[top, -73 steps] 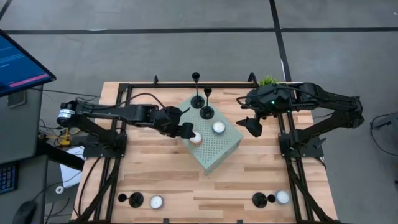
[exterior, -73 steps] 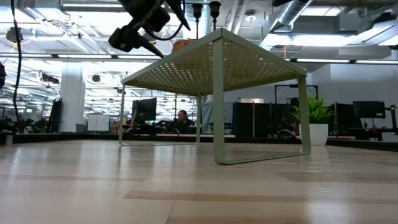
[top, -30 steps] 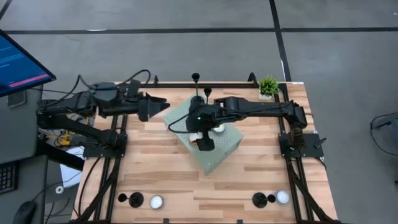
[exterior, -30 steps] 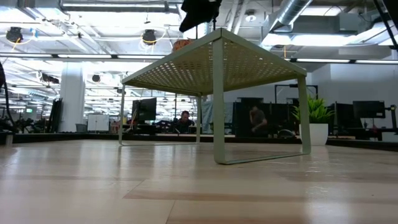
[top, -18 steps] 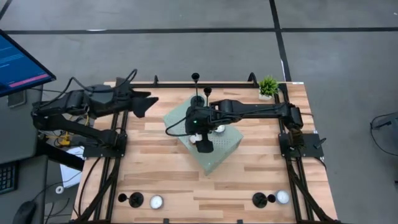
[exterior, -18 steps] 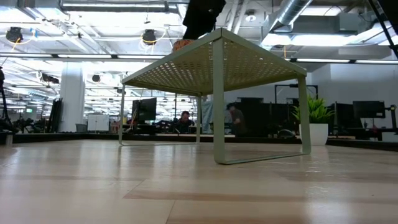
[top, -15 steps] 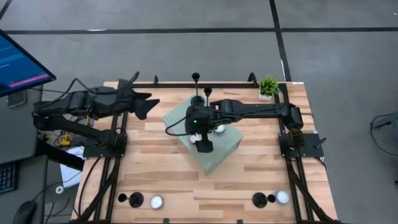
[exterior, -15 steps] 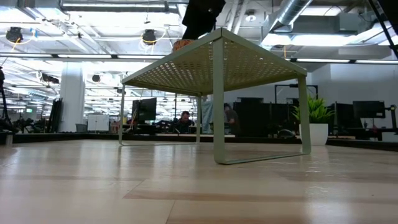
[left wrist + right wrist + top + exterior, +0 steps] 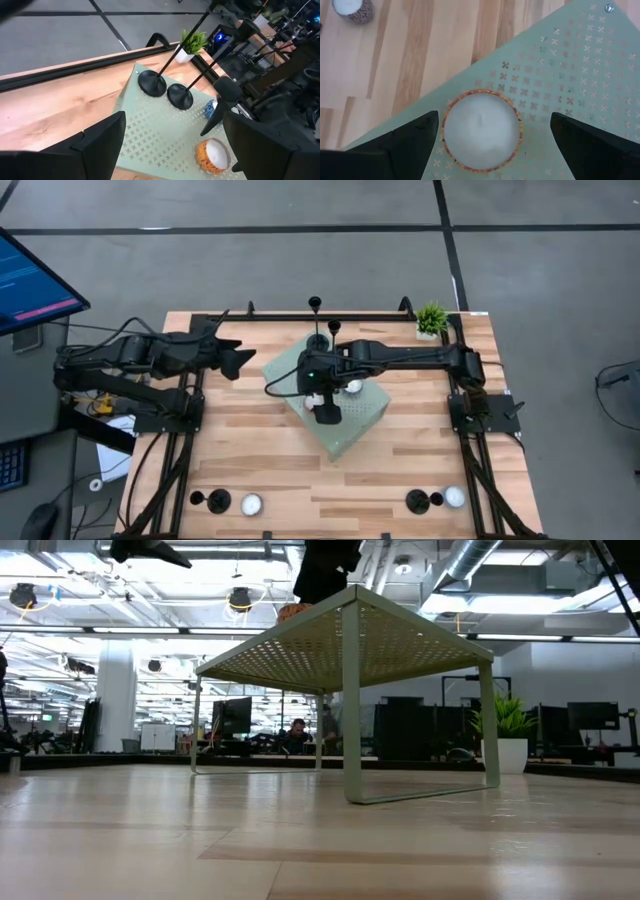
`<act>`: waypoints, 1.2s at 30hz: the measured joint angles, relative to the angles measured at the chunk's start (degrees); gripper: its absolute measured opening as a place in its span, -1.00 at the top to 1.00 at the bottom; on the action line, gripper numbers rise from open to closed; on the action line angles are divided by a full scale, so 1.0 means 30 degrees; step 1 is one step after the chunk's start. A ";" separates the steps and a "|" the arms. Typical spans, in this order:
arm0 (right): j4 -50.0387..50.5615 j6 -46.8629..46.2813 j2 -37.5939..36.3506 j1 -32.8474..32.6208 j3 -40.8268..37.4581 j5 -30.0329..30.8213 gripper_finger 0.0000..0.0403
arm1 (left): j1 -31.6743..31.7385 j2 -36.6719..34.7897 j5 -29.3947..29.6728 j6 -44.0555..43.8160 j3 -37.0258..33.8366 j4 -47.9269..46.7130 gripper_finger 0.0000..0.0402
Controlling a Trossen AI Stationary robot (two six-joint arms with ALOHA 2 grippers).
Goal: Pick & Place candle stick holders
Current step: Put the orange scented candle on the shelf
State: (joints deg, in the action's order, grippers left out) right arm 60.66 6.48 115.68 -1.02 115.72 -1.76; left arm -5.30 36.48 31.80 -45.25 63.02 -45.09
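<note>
Two black candle stick holders (image 9: 317,340) (image 9: 333,360) stand by their disc bases on the far part of a green perforated stand (image 9: 345,425); the left wrist view shows them too (image 9: 152,82) (image 9: 180,96). Two more holders (image 9: 217,501) (image 9: 417,501) stand on the table near its front edge. My right gripper (image 9: 495,120) hangs open above the stand, its fingers on either side of an orange-rimmed tealight (image 9: 481,129), apart from it. My left gripper (image 9: 245,361) is open over the table's left part, pointing toward the stand, with nothing in it.
A second tealight (image 9: 352,387) sits on the stand. More tealights (image 9: 250,504) (image 9: 455,497) lie beside the front holders. A small potted plant (image 9: 431,317) stands at the far right corner. Black frame rails (image 9: 190,430) run along the table's sides.
My left gripper has drawn back toward the table's left edge and sunk, tipping and rolling, and stays open. My right gripper has come down a little over the orange-rimmed tealight, still open.
</note>
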 joint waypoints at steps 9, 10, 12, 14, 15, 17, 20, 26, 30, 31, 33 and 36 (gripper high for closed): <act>0.0036 0.0015 0.0913 0.0125 0.0022 -0.0549 -0.86 | 0.0000 -0.0355 0.0201 0.0020 -0.0007 0.0025 -0.67; 0.0183 0.0015 0.0968 0.0125 0.0015 -0.0583 -0.86 | 0.0000 -0.0342 0.0229 0.0031 -0.0007 0.0018 -0.67; 0.0524 0.0007 0.0984 0.0137 -0.0029 -0.0579 -0.86 | 0.0000 -0.0355 0.0262 0.0029 -0.0007 0.0025 -0.67; 0.0346 0.0014 0.0959 0.0144 -0.0007 -0.0472 -0.86 | 0.0000 -0.0351 0.0265 0.0029 -0.0007 0.0025 -0.67; 0.0350 0.0022 0.0954 0.0146 -0.0007 -0.0467 -0.86 | 0.0000 -0.0347 0.0265 0.0031 -0.0007 0.0021 -0.67; 0.0421 0.0015 0.0962 0.0221 -0.0007 -0.0467 -0.83 | 0.0000 -0.0350 0.0265 0.0036 -0.0007 0.0025 -0.67; 0.0773 0.0022 0.0962 0.0259 -0.0007 -0.0460 -0.75 | 0.0000 -0.0347 0.0259 0.0052 -0.0007 0.0025 -0.67; 0.0802 0.0022 0.0962 0.0256 -0.0007 -0.0409 -0.46 | 0.0000 -0.0347 0.0261 0.0066 -0.0007 0.0035 -0.67; 0.0832 0.0022 0.0754 0.0256 -0.0007 -0.0400 -0.40 | 0.0000 -0.0347 0.0265 0.0066 -0.0007 0.0040 -0.67; 0.0738 0.0022 0.0664 0.0256 -0.0007 -0.0325 -0.40 | 0.0000 -0.0347 0.0258 0.0066 -0.0007 0.0040 -0.67; 0.0736 0.0015 0.0348 0.0226 -0.0007 0.0049 -0.39 | 0.0000 -0.0347 0.0263 0.0066 -0.0007 0.0040 -0.67; 0.0851 -0.0255 -0.0486 0.0220 -0.0007 0.0188 -0.38 | 0.0000 -0.0347 0.0263 0.0066 -0.0007 0.0040 -0.67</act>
State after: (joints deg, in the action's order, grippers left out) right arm 63.22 5.72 114.22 -0.36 115.70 -1.19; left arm -5.30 35.44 32.59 -45.06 63.00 -44.97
